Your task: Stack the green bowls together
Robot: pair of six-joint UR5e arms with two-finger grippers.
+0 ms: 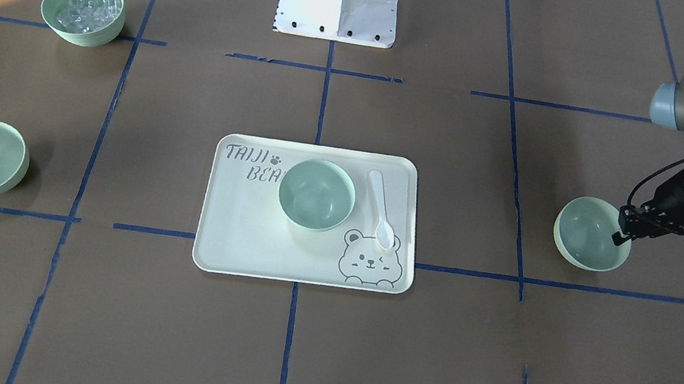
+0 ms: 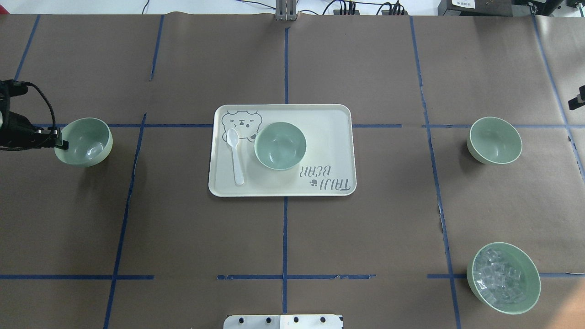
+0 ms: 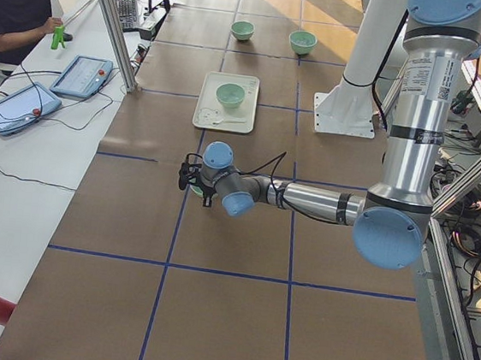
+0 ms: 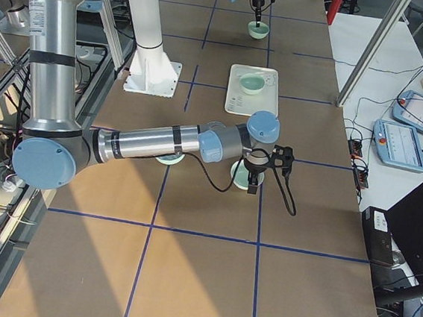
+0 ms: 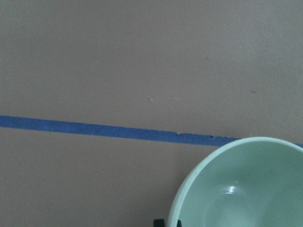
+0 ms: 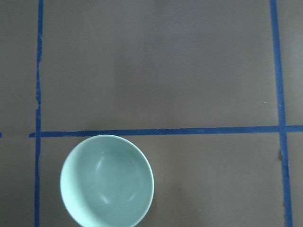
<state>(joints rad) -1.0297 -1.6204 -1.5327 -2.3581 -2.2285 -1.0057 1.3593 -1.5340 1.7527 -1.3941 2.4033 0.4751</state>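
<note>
**A:** Where are the three green bowls sitting?

**B:** They are lying well apart, none nested in another. The middle bowl (image 2: 279, 145) is sitting on the tray (image 2: 329, 132), just beside a white spoon (image 2: 236, 157). The left bowl (image 2: 87, 141) is resting out on the table (image 2: 183, 228) at the robot's left. The right bowl (image 2: 496, 140) is sitting far over at its right.

**A:** What is the left gripper doing?

**B:** The left gripper (image 1: 618, 236) is reaching down to the left bowl's rim, on the side away from the tray. A dark fingertip (image 5: 160, 223) is showing just at that rim in the wrist view. The jaws are pinching the rim.

**A:** And the right gripper?

**B:** The right gripper (image 4: 251, 186) is hanging above the table near the right bowl, and its wrist camera is looking down on that bowl. I cannot tell how its jaws are standing.

**A:** Is anything else lying there?

**B:** A fourth bowl (image 2: 534, 267), holding clear cubes, is sitting on the robot's right too, nearer its base.
</note>
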